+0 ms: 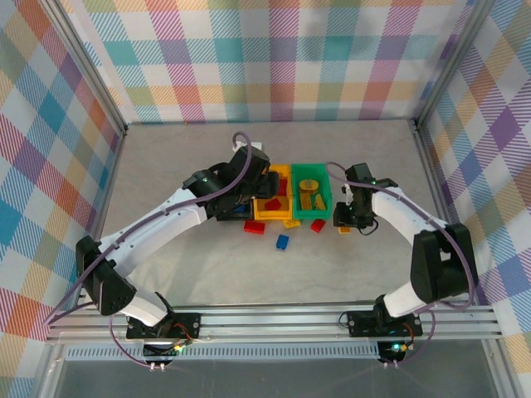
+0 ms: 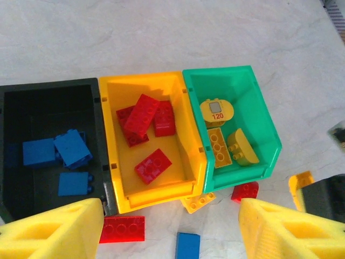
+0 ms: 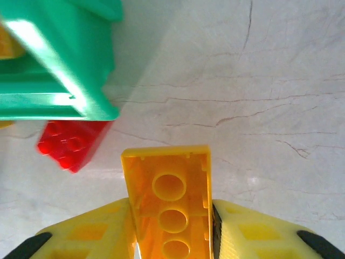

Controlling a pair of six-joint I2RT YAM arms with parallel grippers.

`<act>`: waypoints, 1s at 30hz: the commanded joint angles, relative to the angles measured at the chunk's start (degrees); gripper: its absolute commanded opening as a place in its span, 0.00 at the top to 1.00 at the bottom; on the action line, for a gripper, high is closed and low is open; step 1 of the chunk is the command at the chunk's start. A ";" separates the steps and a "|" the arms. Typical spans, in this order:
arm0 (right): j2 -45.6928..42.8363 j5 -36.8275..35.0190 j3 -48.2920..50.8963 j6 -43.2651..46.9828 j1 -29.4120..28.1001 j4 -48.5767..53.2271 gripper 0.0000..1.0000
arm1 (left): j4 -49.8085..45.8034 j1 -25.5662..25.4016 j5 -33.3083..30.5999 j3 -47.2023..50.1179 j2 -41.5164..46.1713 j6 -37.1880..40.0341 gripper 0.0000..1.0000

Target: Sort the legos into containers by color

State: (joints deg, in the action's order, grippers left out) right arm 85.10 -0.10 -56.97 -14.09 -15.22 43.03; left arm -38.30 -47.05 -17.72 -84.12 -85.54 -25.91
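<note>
Three containers stand side by side: a black bin with three blue legos, a yellow bin with red ones, and a green bin with three yellow-orange pieces. My left gripper hangs open above the black and yellow bins, holding nothing. Loose in front of the bins lie a red brick, a blue brick, a yellow-orange brick and a small red brick. My right gripper is shut on a yellow-orange brick, hollow underside showing, beside the green bin's front right corner.
Metal frame rails and plaid walls enclose the table. In the top view the left arm reaches over the black bin, and the right gripper sits right of the green bin. Bare tabletop spreads in front.
</note>
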 commanded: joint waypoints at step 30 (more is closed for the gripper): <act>16.53 4.03 -31.06 2.71 -3.20 1.38 0.36 | -4.65 -11.34 2.30 14.13 -2.06 -9.05 0.35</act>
State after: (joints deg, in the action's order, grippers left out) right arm 108.18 4.12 -90.00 -11.88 -18.09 42.76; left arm -45.08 -56.42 -17.12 -70.63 -84.49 -33.23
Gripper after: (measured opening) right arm 0.638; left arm 0.649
